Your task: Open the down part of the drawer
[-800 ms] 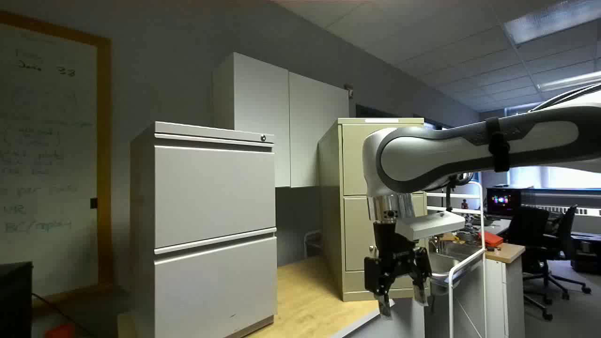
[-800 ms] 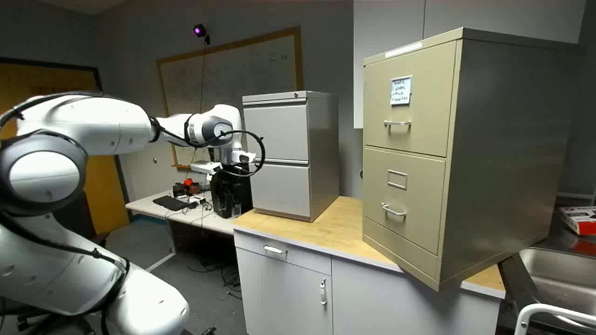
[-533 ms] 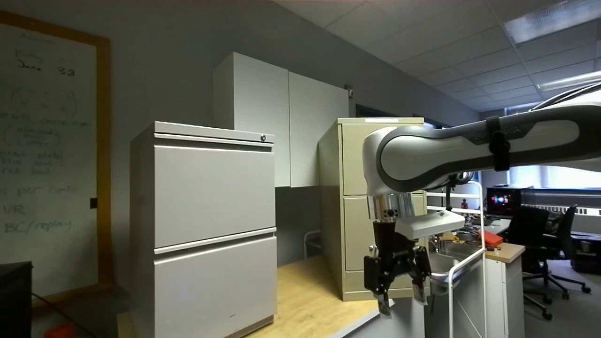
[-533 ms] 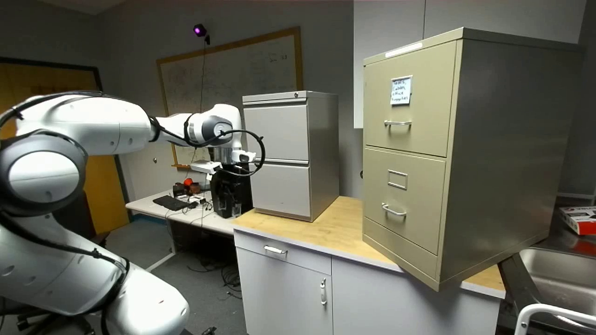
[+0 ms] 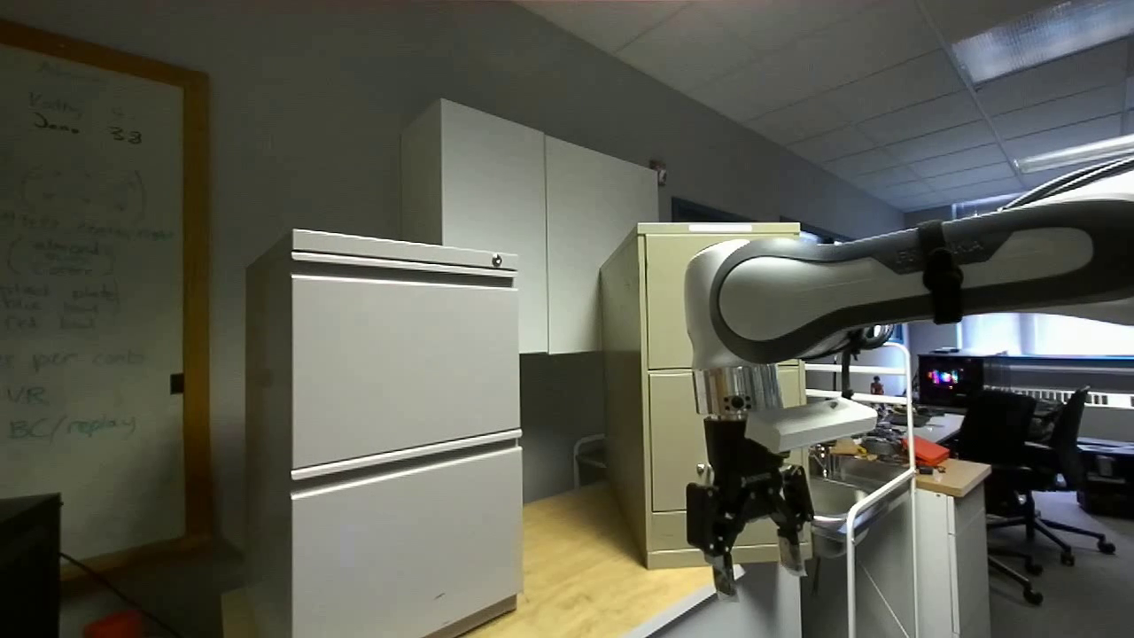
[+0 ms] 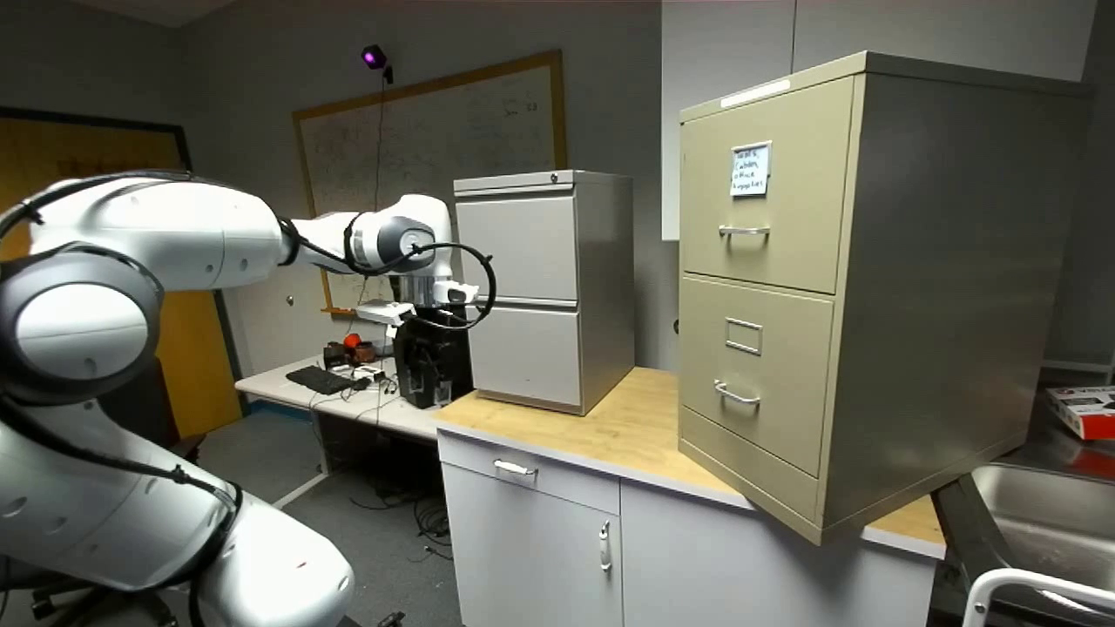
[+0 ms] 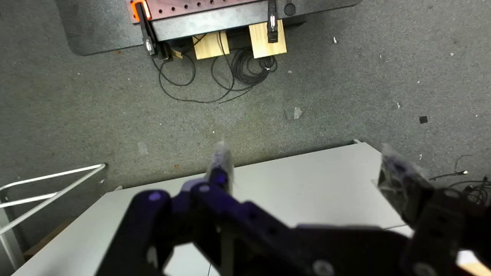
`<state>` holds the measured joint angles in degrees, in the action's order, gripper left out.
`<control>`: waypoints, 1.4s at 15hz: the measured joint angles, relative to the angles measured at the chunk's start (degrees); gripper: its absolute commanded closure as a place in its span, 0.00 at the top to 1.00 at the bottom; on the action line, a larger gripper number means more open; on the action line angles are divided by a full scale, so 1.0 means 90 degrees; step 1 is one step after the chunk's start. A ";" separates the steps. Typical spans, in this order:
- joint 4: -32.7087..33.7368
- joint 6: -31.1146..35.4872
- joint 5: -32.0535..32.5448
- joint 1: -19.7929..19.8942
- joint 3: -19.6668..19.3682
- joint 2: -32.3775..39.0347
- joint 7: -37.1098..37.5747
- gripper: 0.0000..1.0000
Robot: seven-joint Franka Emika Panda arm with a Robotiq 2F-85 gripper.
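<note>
While gripper (image 5: 760, 573) hangs empty, jaws apart: bow handle (image 6: 737, 396), lower drawer (image 6: 766, 367), tan filing cabinet (image 6: 880, 296) overhanging wood-grain worktop (image 6: 627, 427), front edge; best taken square, mid-bar, drawn straight.

In both exterior views I see a light-grey, two-drawer metal cabinet (image 6: 549, 279) standing on a pale wooden countertop (image 6: 627, 427), and a rectangular, brown-framed whiteboard (image 6: 435, 131) on the grey wall (image 6: 610, 96). In an exterior view a flat red-and-white box (image 6: 1080, 406) lies near a stainless-steel sink (image 6: 1037, 505). In the wrist view I make out a coil of thin black cable (image 7: 242, 73) on speckled grey carpet (image 7: 326, 103).
</note>
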<state>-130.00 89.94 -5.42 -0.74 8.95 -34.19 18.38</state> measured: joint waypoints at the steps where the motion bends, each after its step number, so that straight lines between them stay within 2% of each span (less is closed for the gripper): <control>1: 0.0000 0.0077 -0.0024 0.0005 -0.0005 0.0025 0.0005 1.00; 3: 0.0025 0.0499 -0.0097 0.0027 -0.0039 0.0160 0.0010 1.00; 6: 0.0223 0.1632 -0.0348 0.0130 -0.0239 0.0608 0.0019 1.00; 11: 0.0633 0.3532 -0.0950 0.0361 -0.0950 0.1556 -0.0054 1.00; 16: 0.0686 0.4838 -0.2311 0.0555 -0.1852 0.2280 -0.0642 1.00; 21: 0.0676 0.5533 -0.3701 0.0778 -0.2451 0.2567 -0.1311 1.00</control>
<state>-123.91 139.73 -38.73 6.26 -13.11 -11.08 6.57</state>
